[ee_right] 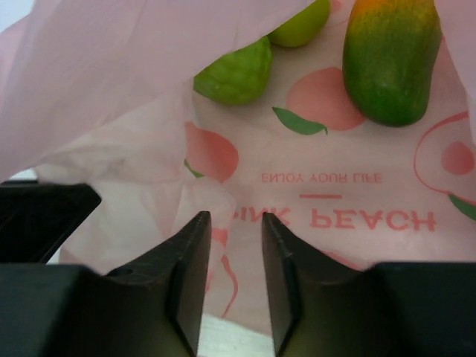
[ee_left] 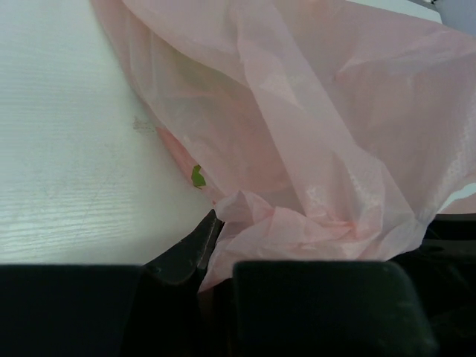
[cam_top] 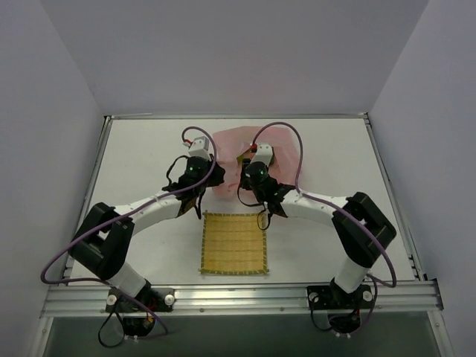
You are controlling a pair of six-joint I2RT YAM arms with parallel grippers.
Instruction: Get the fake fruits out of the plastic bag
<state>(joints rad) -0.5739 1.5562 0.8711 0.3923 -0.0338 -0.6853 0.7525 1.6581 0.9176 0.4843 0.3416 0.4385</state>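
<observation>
- The left gripper (ee_left: 221, 260) is at the left edge of the plastic bag (ee_left: 320, 141); its jaws are almost together and pinch a crumpled fold of the pink film, which rises from them in loose folds above the white table (ee_left: 67, 149)
- In the top view the bag lies at the far middle of the table, under both wrists; a square bamboo mat (cam_top: 234, 243) lies nearer the arm bases, apart from the bag
- The right gripper (ee_right: 232, 234) hovers at the bag's mouth, fingers a narrow gap apart and holding nothing
- Beyond its fingertips the fake fruits (ee_right: 238, 78) lie on the bag's printed lower layer: the round green fruit (ee_right: 230, 71) half under the upper film, the yellow-green fruit (ee_right: 301, 26) just beside it, the mango (ee_right: 390, 59) further right
</observation>
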